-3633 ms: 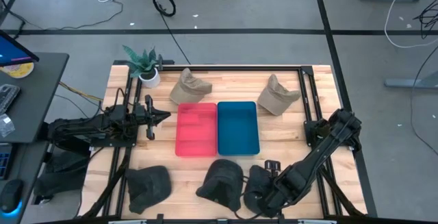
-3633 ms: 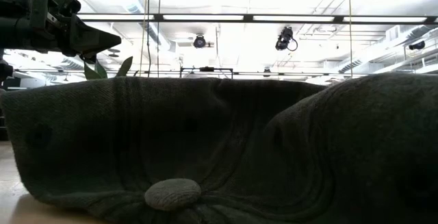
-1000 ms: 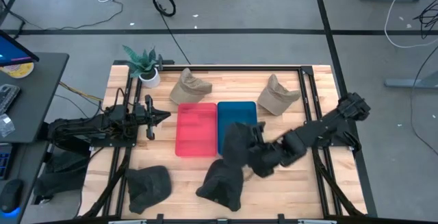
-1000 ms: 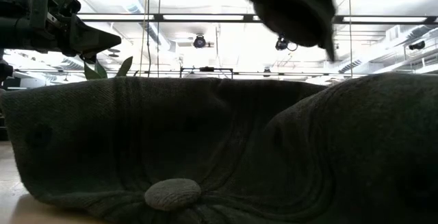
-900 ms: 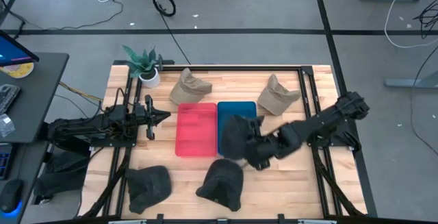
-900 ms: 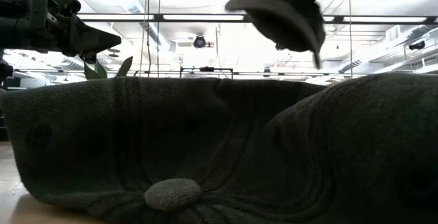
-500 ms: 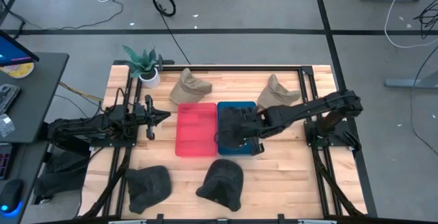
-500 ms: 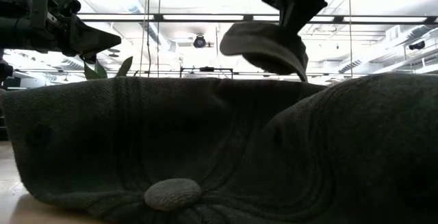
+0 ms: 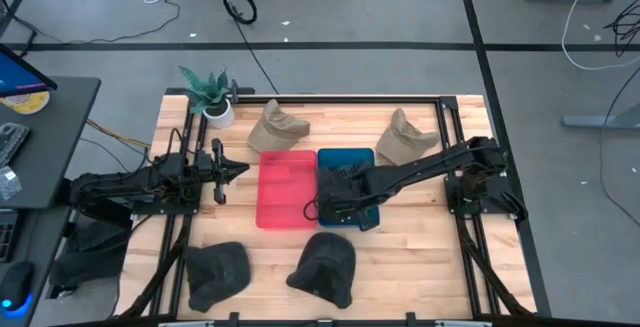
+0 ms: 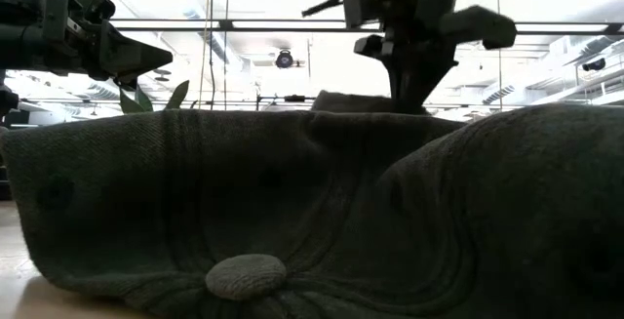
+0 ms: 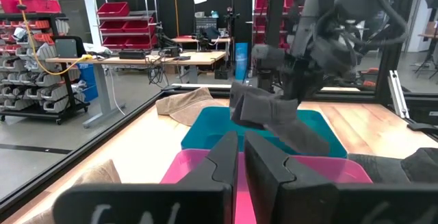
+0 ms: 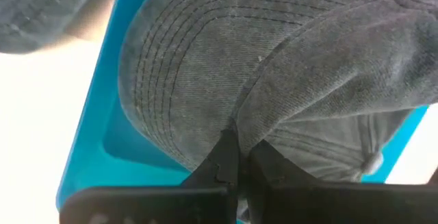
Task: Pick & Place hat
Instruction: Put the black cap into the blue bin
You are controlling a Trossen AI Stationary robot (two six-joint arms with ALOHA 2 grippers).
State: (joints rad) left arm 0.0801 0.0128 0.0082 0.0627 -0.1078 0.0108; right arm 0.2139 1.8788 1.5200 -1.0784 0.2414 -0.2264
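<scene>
The right claw (image 9: 335, 202) was clenched on a dark grey hat (image 9: 338, 199), pinching a fold of its fabric, and held it over the blue tray (image 9: 350, 165), at that tray's near end. In the right wrist view the hat (image 12: 274, 87) filled most of the tray's inside, low against the blue floor; whether it touched could not be told. The pink tray (image 9: 285, 187) lay touching the blue tray's left side. The left claw (image 9: 232, 171) hung left of the pink tray, its fingers (image 11: 226, 162) almost together and holding nothing. Two tan hats (image 9: 275, 127) lay beyond the blue tray, and two dark hats (image 9: 325, 267) lay on the tabletop (image 9: 420, 257) nearer than it.
</scene>
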